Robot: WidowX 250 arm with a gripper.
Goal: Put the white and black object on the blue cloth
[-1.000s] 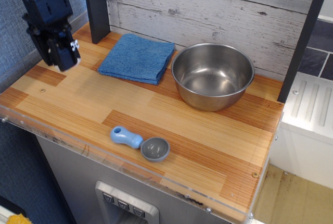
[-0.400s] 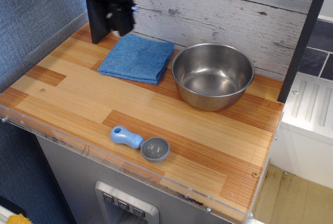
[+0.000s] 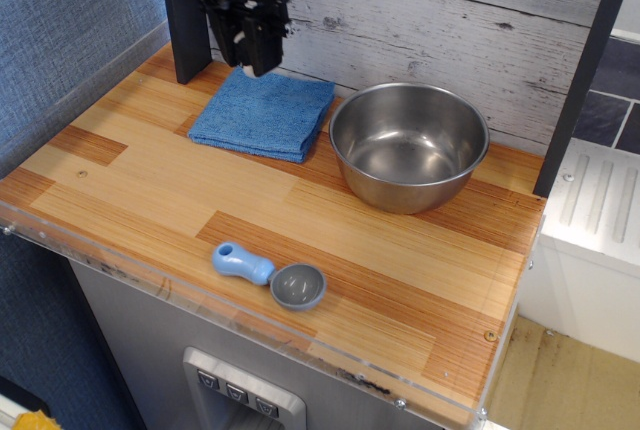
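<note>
My black gripper [image 3: 254, 58] hangs just above the back edge of the folded blue cloth [image 3: 265, 115], which lies flat at the back left of the wooden counter. The jaws are closed on a small object. Only a white patch of it [image 3: 240, 46] shows between the dark fingers, so I take it for the white and black object. The rest of it is hidden by the fingers. It does not touch the cloth.
A steel bowl [image 3: 340, 120] stands right of the cloth, almost touching it. A light-blue-handled grey scoop [image 3: 272, 276] lies near the front edge. A dark post [image 3: 185, 20] rises just left of the gripper, in front of the plank wall.
The gripper has travelled from the left edge of the counter to the back, then a little right and down over the cloth's back edge, still closed on the small object.
</note>
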